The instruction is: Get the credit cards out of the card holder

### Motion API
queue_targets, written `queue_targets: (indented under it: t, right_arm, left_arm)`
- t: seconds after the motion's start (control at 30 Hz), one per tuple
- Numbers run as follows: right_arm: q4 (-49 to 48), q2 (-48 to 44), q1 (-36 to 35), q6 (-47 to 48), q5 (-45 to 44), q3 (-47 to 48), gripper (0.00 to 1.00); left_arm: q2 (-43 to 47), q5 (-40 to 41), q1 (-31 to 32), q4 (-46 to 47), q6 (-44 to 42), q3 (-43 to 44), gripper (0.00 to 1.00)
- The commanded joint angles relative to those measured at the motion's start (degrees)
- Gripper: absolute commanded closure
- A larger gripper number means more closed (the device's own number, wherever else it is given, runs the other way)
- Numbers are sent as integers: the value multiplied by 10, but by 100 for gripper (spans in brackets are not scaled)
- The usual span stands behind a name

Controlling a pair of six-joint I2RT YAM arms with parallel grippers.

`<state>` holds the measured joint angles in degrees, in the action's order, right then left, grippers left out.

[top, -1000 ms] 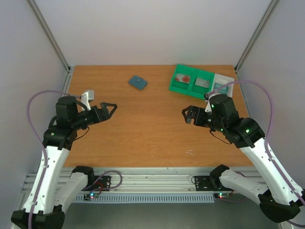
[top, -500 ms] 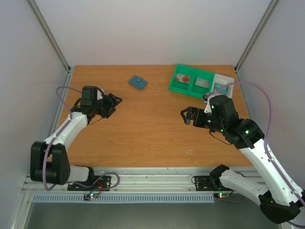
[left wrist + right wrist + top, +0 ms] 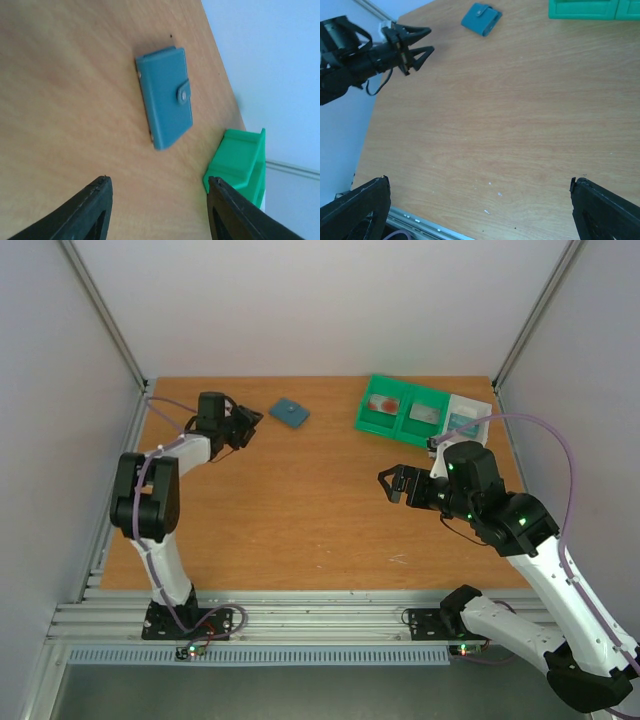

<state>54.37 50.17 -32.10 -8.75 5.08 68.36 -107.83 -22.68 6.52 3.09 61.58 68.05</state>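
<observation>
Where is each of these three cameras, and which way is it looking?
Top: above and behind, looking down on the table; left arm and right arm both show.
Left wrist: on the left arm, facing the card holder, left claw below.
Right wrist: on the right arm, looking across the table, right claw at bottom corners.
Shared: all three see the card holder.

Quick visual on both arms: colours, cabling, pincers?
Left arm and right arm: white links with black joint housings, and a purple cable looping along each. Green lights glow on the right arm's upper joints. Left pincer and right pincer: black, each with two tapered, pointed fingers.
</observation>
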Motion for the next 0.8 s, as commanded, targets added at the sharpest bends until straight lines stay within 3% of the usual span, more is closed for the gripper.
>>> queue_targets:
  t: [0.0, 0.27, 0.77]
  right_arm:
    - [-14, 1, -3, 0, 11, 3, 1]
    - [-14, 0, -3, -5, 21, 3, 2]
    - [-12, 12, -3, 8, 7, 7, 2]
  left_arm:
    - [-73, 34, 2, 52, 10, 71, 48]
    - [-206, 7, 0, 61, 17, 175, 55]
    - [-294, 2, 5, 51, 27, 260, 56]
